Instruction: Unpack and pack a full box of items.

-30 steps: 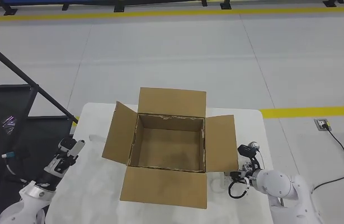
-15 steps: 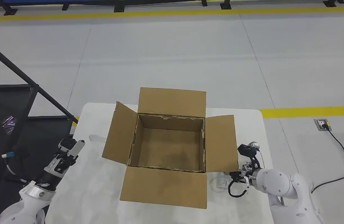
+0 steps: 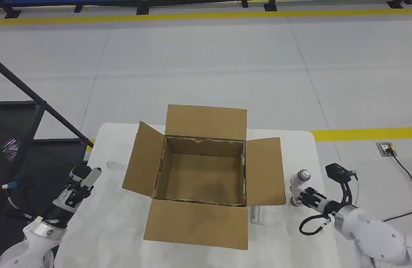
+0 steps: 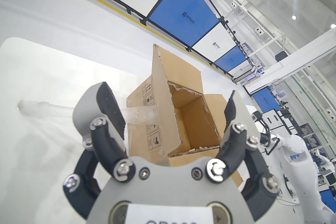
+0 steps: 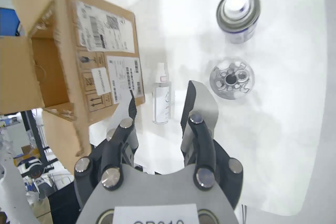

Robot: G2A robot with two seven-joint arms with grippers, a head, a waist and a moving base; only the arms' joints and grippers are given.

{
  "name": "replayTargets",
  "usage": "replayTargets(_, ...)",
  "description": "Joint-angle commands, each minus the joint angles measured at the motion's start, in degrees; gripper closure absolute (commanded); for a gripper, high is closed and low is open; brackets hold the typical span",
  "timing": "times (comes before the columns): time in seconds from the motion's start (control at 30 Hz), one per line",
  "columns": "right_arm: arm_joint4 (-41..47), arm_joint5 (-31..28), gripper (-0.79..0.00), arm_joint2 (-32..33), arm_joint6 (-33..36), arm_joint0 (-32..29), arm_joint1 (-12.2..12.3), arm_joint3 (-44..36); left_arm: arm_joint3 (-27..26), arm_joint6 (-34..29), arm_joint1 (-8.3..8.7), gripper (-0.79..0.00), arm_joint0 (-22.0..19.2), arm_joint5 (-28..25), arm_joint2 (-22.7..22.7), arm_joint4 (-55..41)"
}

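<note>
Open cardboard box on a white counter, with both my grippers spread and holding nothing.

From above I see the box (image 3: 202,177) at the middle of the counter (image 3: 112,221), all four flaps folded outward and its brown floor showing. My left gripper (image 4: 170,107) hangs off the box's left side with its jaws wide apart. A long clear plastic piece (image 4: 52,109) lies on the counter beyond it, reaching to the box wall. My right gripper (image 5: 162,90) is over the counter to the right of the box, jaws partly open around nothing. Under it a small clear spray bottle (image 5: 160,110) lies flat just beside the box. Farther out stand an upright aerosol can (image 5: 238,20) and, near it, a silver-grey round disc with cut-out holes.
</note>
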Motion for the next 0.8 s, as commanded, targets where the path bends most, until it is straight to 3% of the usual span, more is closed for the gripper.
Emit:
replayTargets(0.0,4.4,0.0,-0.785,2.1,-2.6,-0.7,-0.1,-2.1,0.0,0.0,0.00,-0.785,0.0,0.0,0.0,0.0)
replayTargets(0.17,12.1,-2.9,-0.785,2.8,-3.4,1.0,0.2,-2.2,0.0,0.0,0.00,-0.785,0.0,0.0,0.0,0.0)
replayTargets(0.77,4.7,-1.3,-0.785,-15.1,6.5,22.4,1.8,16.1,1.1,4.4,0.53,-0.785,2.4,0.7,-5.8,-0.8)
